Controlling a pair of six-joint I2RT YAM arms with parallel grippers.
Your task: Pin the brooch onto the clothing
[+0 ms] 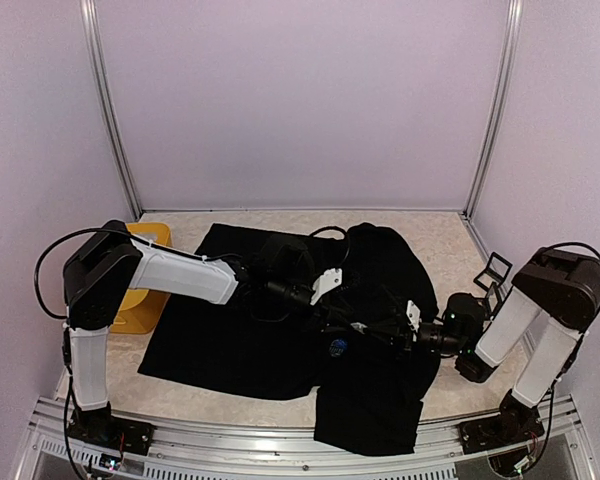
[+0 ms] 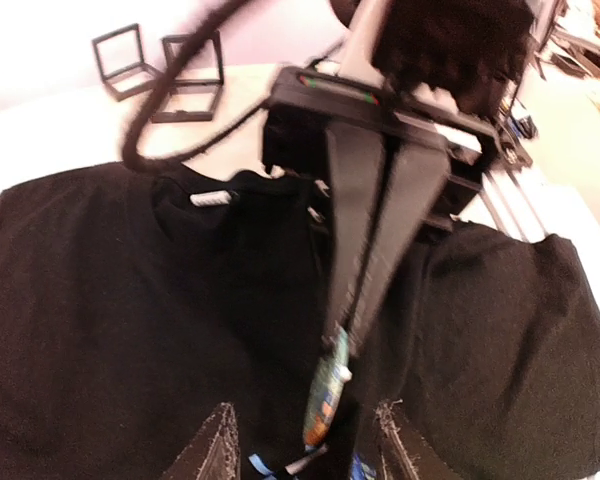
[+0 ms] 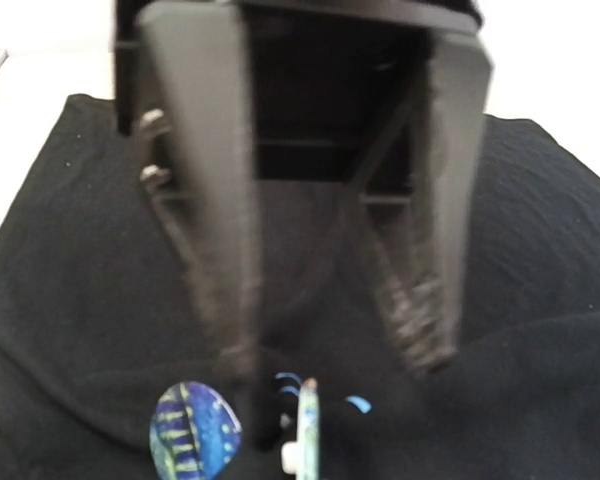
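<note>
The clothing, a black T-shirt (image 1: 230, 335), lies spread on the table with a light-blue starburst mark (image 3: 355, 403) on it. My right gripper (image 2: 345, 322) is shut on the brooch (image 2: 328, 392), a small round disc seen edge-on with a white nub, held just above the fabric (image 3: 305, 432). My left gripper (image 2: 305, 412) faces it with its fingers apart on either side of the brooch, not touching it; the right wrist view shows those open fingers (image 3: 235, 340). A blue round disc (image 3: 195, 432) with yellow-green stripes lies on the shirt beside the brooch (image 1: 338, 348).
A yellow container (image 1: 140, 290) stands at the left edge of the shirt. Black wire-frame cubes (image 1: 495, 270) sit at the right of the table, also in the left wrist view (image 2: 190, 65). The shirt's collar (image 2: 210, 195) lies toward the right arm.
</note>
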